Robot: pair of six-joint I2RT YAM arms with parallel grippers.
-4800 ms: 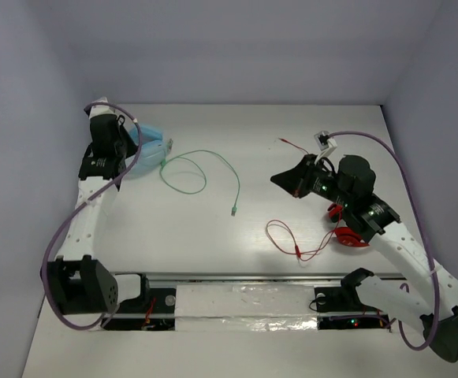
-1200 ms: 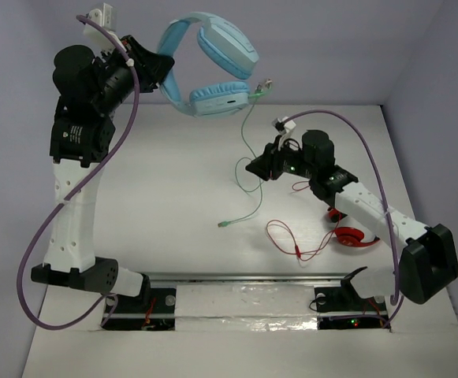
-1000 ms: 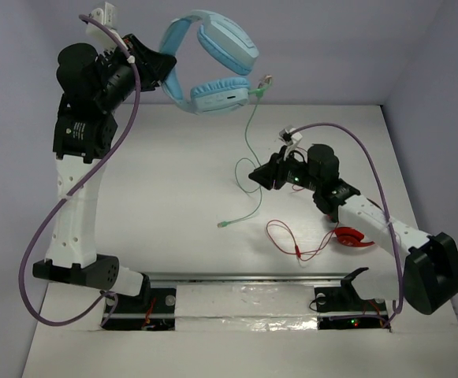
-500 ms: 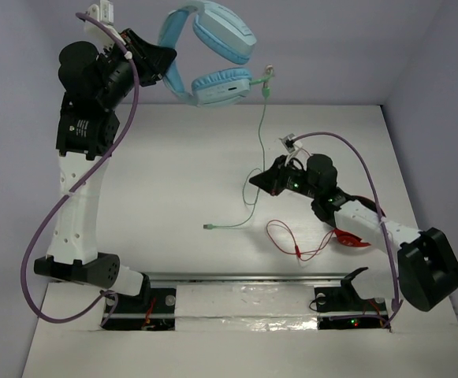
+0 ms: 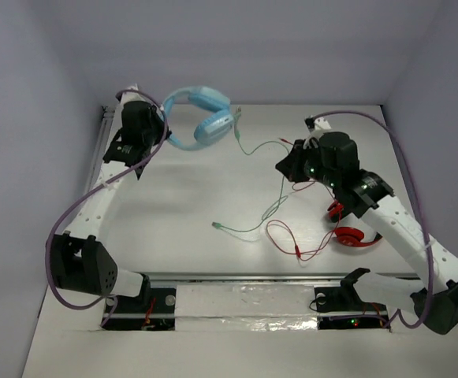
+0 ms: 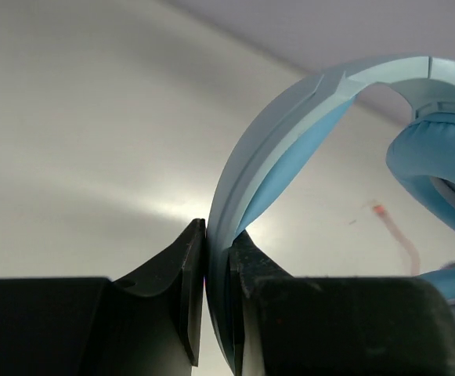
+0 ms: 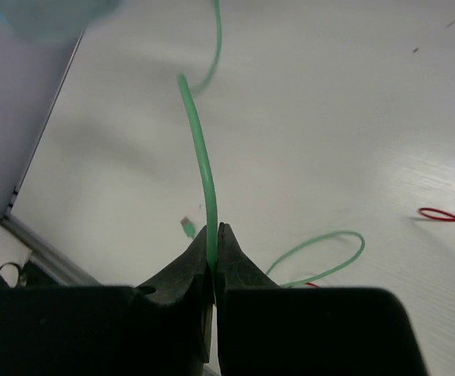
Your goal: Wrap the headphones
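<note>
Headphones (image 5: pixel 213 126): light blue, found at the far-left corner of the table (image 5: pixel 189 197), close to the back wall. Were gripped by the wide, arched headband (image 6: pixel 290 141), which stood between the fingers of the left gripper (image 5: pixel 163 132). Seen from the left wrist, clamped the band edge-on, one dark finger (image 6: pixel 184 274) on each side, jaws closed down to the band's thickness. Had the padded ear cups (image 5: pixel 219 124) turned toward the middle of the table. These hung well above the surface.

Pale green cable (image 5: pixel 272 209): left the nearer ear cup, dipped toward the middle of the table, then ran across to the right gripper (image 5: pixel 285 167). Was pinched there. From the right wrist, showed the fingertips (image 7: pixel 233 262) pressed together on the thin cord, with only the cord itself between them. Went on past the pinch in loose curves toward the near edge and ended in a small plug (image 5: pixel 215 226) lying on the table, well apart from both grippers.

Also lay on the table, on the right side: smaller red headphones (image 5: pixel 353 236), just beside the right arm and partly hidden by it. Trailed a thin red cable (image 5: pixel 288 236) in a loop toward the middle, passing close to the green one near its plug end.
</note>
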